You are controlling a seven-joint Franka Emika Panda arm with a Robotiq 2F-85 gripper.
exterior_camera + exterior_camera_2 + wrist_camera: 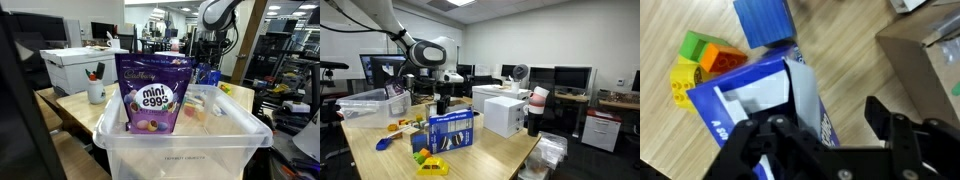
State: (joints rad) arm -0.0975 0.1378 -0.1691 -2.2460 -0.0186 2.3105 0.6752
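Observation:
A blue carton (750, 100) stands on the wooden table with its white top flap (803, 90) raised. My gripper (828, 115) hangs right over it with its jaws apart. The flap rises beside the left finger (770, 135), and the right finger (882, 118) stands clear of it over bare wood. Nothing is clamped. In an exterior view the gripper (442, 103) sits just above the carton (450, 130). A blue block (762, 20) and a cluster of green, orange and yellow blocks (700, 60) lie beside the carton.
A white box (503, 112) stands just beyond the carton, with a cup (537, 108) past it. A clear bin (365, 105) sits behind the arm. Loose blocks (430, 165) lie near the table's front. Close to another camera, a clear tub (170, 155) holds a purple mini eggs bag (153, 95).

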